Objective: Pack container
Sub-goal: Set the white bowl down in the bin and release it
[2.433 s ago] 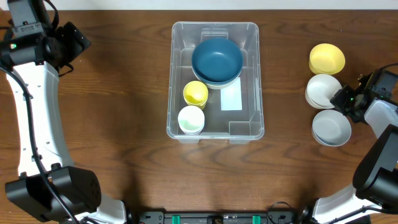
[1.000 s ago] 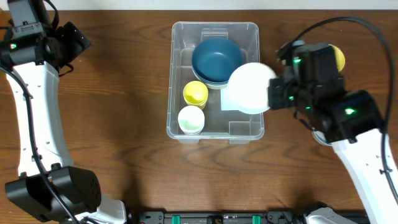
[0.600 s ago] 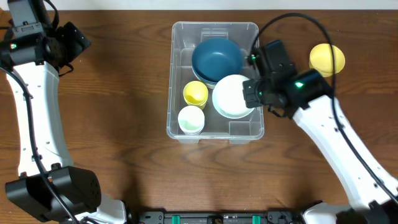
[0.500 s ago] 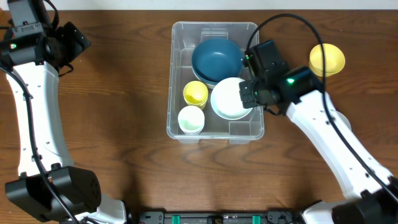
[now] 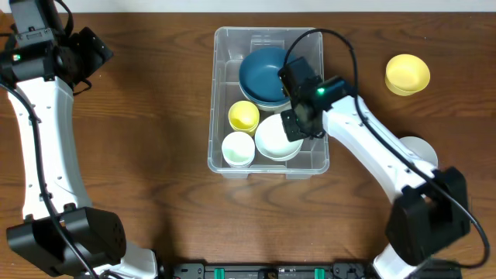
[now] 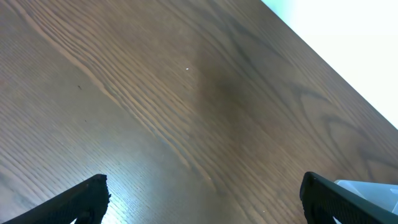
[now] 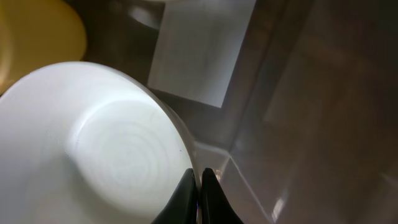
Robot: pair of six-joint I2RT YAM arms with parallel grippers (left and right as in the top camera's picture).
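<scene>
The container, a clear rectangular bin, stands mid-table. Inside it are a dark blue bowl at the back, a yellow cup and a pale cup at the front left. My right gripper reaches into the bin, shut on the rim of a white bowl low in the front right part. In the right wrist view the right gripper pinches the white bowl's thin edge, with the white label on the floor behind. My left gripper hangs open over bare wood at the far left.
A yellow bowl sits on the table at the right. Another white bowl lies further forward, partly behind the right arm. The left arm runs along the table's left side.
The right gripper carried the white bowl leftward from the table right of the bin and into the front of the bin beside the cups. The left arm stayed still.
</scene>
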